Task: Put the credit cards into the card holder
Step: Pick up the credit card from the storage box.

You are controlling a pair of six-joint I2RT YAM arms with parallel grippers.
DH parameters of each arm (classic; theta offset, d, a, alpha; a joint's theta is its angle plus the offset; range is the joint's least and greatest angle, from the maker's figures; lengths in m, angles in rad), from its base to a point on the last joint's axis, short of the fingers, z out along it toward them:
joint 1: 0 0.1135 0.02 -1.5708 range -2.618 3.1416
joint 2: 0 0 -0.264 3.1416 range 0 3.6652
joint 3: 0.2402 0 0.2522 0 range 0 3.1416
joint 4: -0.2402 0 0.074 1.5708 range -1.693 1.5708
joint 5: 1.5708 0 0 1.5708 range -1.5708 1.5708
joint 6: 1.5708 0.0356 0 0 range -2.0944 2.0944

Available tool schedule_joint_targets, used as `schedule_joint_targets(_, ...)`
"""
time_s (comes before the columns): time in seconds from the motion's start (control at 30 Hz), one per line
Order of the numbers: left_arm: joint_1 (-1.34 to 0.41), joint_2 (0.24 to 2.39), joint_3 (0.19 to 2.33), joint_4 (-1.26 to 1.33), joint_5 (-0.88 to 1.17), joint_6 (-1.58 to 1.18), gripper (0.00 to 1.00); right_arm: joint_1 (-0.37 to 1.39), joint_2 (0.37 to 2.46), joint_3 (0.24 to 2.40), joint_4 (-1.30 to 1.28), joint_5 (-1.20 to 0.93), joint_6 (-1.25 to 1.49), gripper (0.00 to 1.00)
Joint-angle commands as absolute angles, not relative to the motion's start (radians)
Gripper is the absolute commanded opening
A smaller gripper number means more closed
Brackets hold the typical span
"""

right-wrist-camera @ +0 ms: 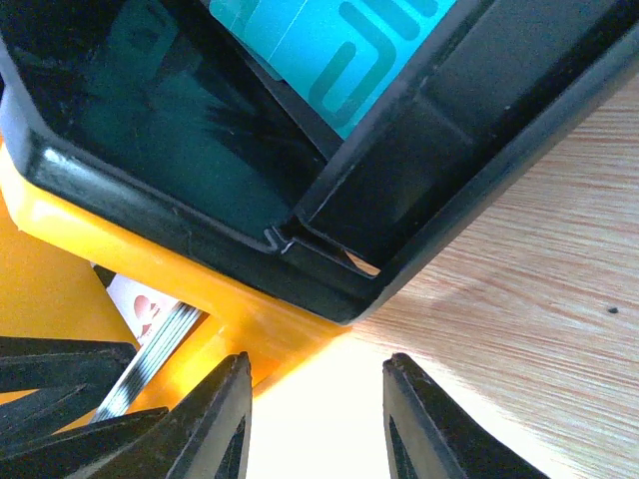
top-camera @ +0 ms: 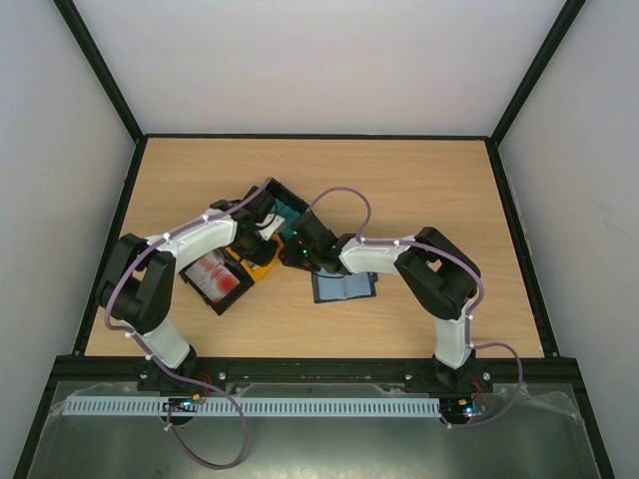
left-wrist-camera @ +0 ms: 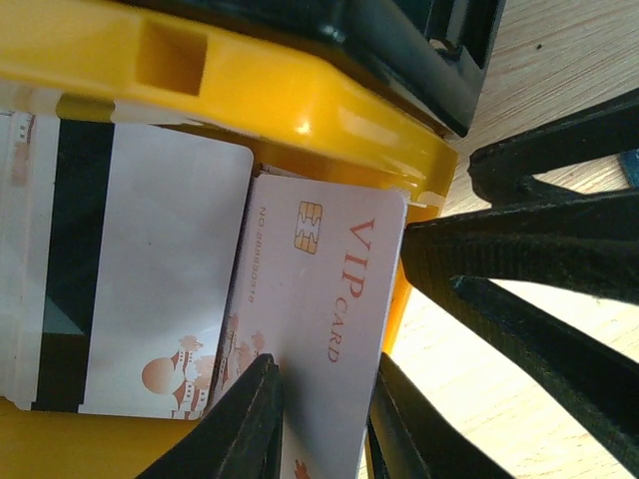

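A white credit card point(left-wrist-camera: 324, 289) marked VIP in red rises out of the tray's yellow compartment point(left-wrist-camera: 280, 100). My left gripper point(left-wrist-camera: 324, 371) is part open, with the card between its fingers. Beside it lies another whitish card point(left-wrist-camera: 160, 269) with a black stripe. My right gripper point(right-wrist-camera: 315, 419) stands open with nothing in it, over bare table at the tray's corner point(right-wrist-camera: 300, 289). A teal card point(right-wrist-camera: 329, 40) lies in a black compartment. The navy card holder point(top-camera: 344, 286) lies open on the table, just right of both grippers point(top-camera: 262, 238) point(top-camera: 303, 254).
The black-and-yellow tray point(top-camera: 215, 299) sits left of centre, with red-and-white cards point(top-camera: 218, 271) in its near compartment. A stack of cards point(right-wrist-camera: 150, 344) shows edge-on in the yellow section. Black frame rails point(top-camera: 514, 239) border the wooden table.
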State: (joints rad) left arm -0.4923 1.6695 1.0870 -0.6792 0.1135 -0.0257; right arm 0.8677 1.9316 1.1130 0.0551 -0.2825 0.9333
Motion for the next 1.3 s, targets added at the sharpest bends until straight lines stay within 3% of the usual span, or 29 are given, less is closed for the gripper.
schedule_joint_targets(0.0, -0.499, 1.651, 1.077, -0.712, 0.166, -0.021, 0.25, 0.864, 1.947, 1.094, 0.05, -0.269, 0.943, 0.36)
schedule_joint_targets(0.23, -0.499, 1.654, 1.077, -0.712, 0.169, -0.02, 0.28, 0.864, 1.948, 1.094, 0.048, -0.269, 0.942, 0.36)
schedule_joint_targets(0.4, -0.498, 1.653, 1.082, -0.716, 0.174, -0.027, 0.18, 0.864, 1.948, 1.093, 0.051, -0.269, 0.94, 0.36)
schedule_joint_targets(0.63, -0.499, 1.649, 1.088, -0.722, 0.181, -0.028, 0.26, 0.863, 1.95, 1.092, 0.051, -0.27, 0.938, 0.37)
schedule_joint_targets(0.87, -0.499, 1.635, 1.093, -0.727, 0.18, -0.029, 0.2, 0.864, 1.952, 1.093, 0.05, -0.271, 0.937, 0.36)
schedule_joint_targets(1.27, -0.499, 1.625, 1.101, -0.738, 0.17, -0.033, 0.22, 0.864, 1.955, 1.094, 0.048, -0.272, 0.934, 0.36)
